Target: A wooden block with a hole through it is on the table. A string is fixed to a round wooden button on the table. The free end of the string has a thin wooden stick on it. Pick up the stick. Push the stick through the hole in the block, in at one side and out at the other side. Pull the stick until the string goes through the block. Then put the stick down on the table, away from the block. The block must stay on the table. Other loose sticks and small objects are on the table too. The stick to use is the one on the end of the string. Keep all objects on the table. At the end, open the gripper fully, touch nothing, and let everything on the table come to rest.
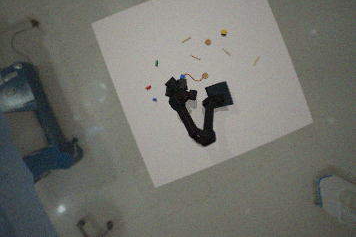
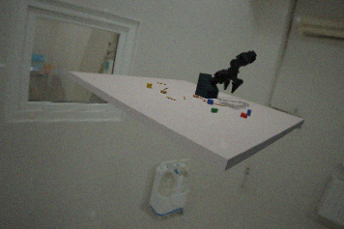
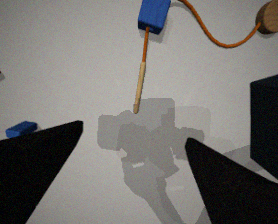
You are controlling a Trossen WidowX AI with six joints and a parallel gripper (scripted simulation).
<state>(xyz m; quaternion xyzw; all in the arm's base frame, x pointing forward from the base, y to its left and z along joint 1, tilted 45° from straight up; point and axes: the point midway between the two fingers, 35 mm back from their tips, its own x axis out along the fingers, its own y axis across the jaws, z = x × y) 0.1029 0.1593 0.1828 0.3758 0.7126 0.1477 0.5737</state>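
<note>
Blue block [image 1: 183, 77] [image 2: 210, 101] [image 3: 154, 14], orange str. [image 3: 207, 34] w/ darker flecks, tan stick [image 3: 140, 87], blk tool [image 1: 181, 89] [image 2: 231, 88] [image 3: 136, 134].

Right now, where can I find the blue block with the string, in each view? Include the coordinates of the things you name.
Top: the blue block [image 1: 183, 77] [image 2: 210, 101] [image 3: 154, 14] is near the centre.
Exterior: right of centre, slightly below mid-height.
Wrist: at the top edge, near the middle.
Shared landmark: the dark box [image 1: 226, 91] [image 2: 207, 85] [image 3: 266, 120].

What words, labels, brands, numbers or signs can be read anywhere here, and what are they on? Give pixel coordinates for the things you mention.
No readable text on anything in these pictures.
Blue block with the string through it [image 1: 183, 77] [image 2: 210, 101] [image 3: 154, 14]: no marking visible.
Stick on the string's end [image 3: 140, 87]: none visible.
Robot arm [image 1: 186, 120] [image 2: 234, 66]: too dark and small to tell.
White wall unit [image 2: 169, 189]: too blurred to read.
</note>
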